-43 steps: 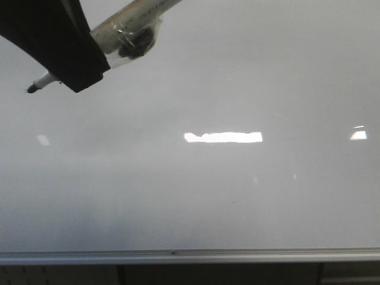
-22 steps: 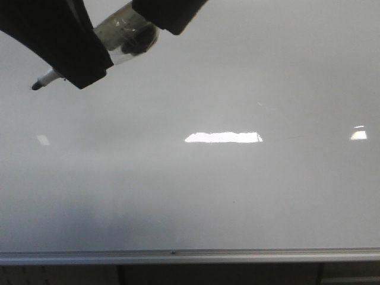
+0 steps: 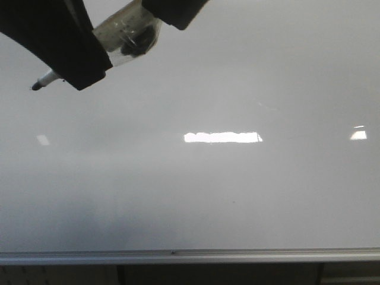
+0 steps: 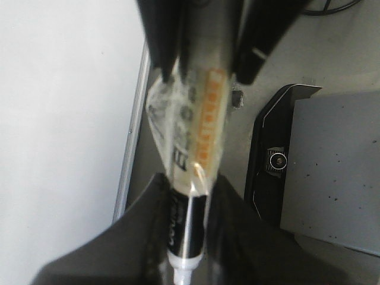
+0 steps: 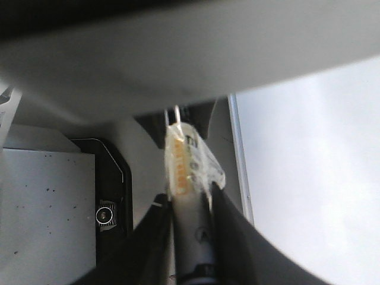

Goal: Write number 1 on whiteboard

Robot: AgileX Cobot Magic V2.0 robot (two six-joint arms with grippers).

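The whiteboard [image 3: 237, 196] fills the front view, glossy white-grey, with a silver edge strip [image 3: 190, 256] along its near side. No number 1 stroke shows on it. My left gripper [image 3: 83, 74] at the upper left is shut on a marker [image 3: 124, 35] wrapped in clear tape. The marker's black tip [image 3: 37, 86] points left and hangs above the board. My right gripper [image 3: 172, 15] is closing on the marker's rear end. In the left wrist view the marker [image 4: 193, 148] runs between my left fingers [image 4: 148, 237]. In the right wrist view the marker [image 5: 184, 178] sits between my right fingers [image 5: 237, 237].
Bright rectangular light reflections [image 3: 222, 137] lie on the board. Beside the board's edge, the wrist views show a grey plate with a black rim [image 4: 332, 160] [image 5: 41, 196]. A dark gap runs below the edge strip in the front view.
My right gripper has come in from the top and is closing over the marker's rear end. The left gripper and the marker tip have hardly moved.
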